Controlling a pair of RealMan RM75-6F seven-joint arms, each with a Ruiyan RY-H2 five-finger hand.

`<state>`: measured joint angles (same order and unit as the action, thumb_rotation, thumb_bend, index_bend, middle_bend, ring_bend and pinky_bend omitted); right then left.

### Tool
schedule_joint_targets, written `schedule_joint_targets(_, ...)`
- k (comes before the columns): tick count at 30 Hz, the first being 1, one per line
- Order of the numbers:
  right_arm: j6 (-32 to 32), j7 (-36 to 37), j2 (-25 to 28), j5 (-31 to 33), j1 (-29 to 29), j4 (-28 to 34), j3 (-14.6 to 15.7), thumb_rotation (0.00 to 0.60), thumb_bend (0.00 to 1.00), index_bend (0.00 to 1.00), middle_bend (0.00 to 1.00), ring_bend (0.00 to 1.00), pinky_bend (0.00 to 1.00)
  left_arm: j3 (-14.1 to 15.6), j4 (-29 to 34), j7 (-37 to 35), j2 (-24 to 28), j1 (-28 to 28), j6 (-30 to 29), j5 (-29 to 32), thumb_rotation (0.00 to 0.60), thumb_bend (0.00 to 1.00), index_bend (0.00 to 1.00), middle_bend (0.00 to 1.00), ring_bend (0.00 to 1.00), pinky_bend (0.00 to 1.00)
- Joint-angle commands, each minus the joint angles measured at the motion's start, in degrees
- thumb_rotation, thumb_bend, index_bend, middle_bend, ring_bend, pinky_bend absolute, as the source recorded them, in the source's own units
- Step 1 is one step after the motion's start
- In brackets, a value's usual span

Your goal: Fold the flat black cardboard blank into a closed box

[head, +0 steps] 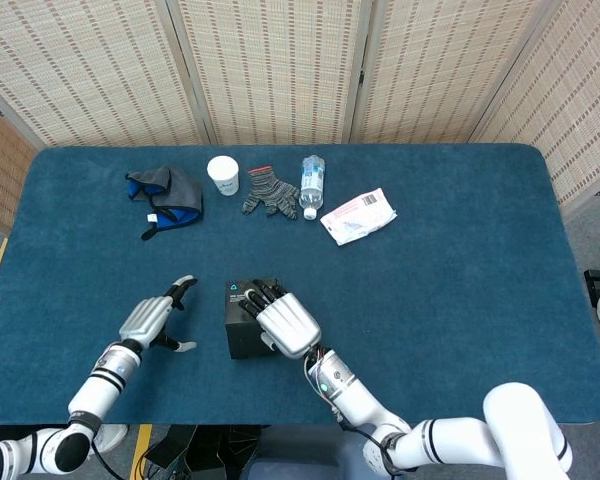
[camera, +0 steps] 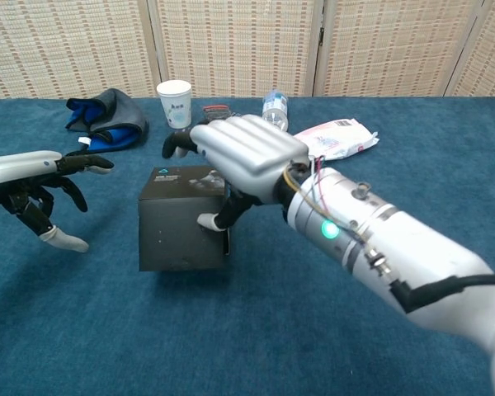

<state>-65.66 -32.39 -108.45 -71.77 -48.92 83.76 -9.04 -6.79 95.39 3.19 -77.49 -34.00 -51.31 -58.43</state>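
The black cardboard box (head: 238,322) (camera: 180,231) is folded into a cube, with a small logo on its top face. My right hand (head: 286,322) (camera: 246,151) grips it from the right: its fingers lie over the top and the thumb presses the box's right front edge. The box looks raised slightly off the blue table (head: 460,280). My left hand (head: 154,318) (camera: 35,177) hovers to the left of the box, fingers spread, touching nothing. A gap of table separates it from the box.
Along the far side lie a grey and blue cloth (head: 167,197), a white paper cup (head: 223,174), a knit glove (head: 271,193), a water bottle (head: 312,184) on its side and a white packet (head: 359,215). The table's near edge runs close below both forearms.
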Motion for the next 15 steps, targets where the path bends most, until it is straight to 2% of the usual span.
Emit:
schedule_joint_targets(1,2.3,5.6,9.4,5.8,3.5,12.2,-3.3,0.600,0.20,0.12,0.16,0.12,0.32,-0.1,1.5,-0.5,1.1,0.8,-1.4,-0.7,0.600,0.11,0.00,0.00,0.30,0.66)
schedule_joint_targets(5,2.7,11.8,18.3,7.3,6.8,20.1,-4.6,0.600,0.20,0.12,0.16,0.12,0.32,-0.2,3.3,-0.1,2.1,2.2,-4.7,-2.0,0.600,0.11,0.00,0.00,0.26,0.66)
schedule_joint_targets(8,2.5,16.0,24.2,6.9,9.4,23.2,-4.4,0.600,0.20,0.12,0.17,0.12,0.32,-0.2,4.3,1.3,2.7,3.2,-7.8,-2.7,0.600,0.11,0.00,0.00,0.24,0.66)
schedule_joint_targets(12,0.7,20.4,32.1,3.4,13.8,24.3,-2.0,0.600,0.20,0.13,0.21,0.12,0.32,-0.4,5.6,4.1,3.5,5.3,-13.7,-4.0,0.600,0.11,0.00,0.00,0.18,0.66)
schedule_joint_targets(15,-2.2,21.4,35.7,0.2,17.2,23.1,0.5,0.600,0.21,0.14,0.24,0.12,0.32,-0.3,6.0,6.5,4.0,6.9,-17.9,-4.9,0.600,0.11,0.00,0.00,0.16,0.62)
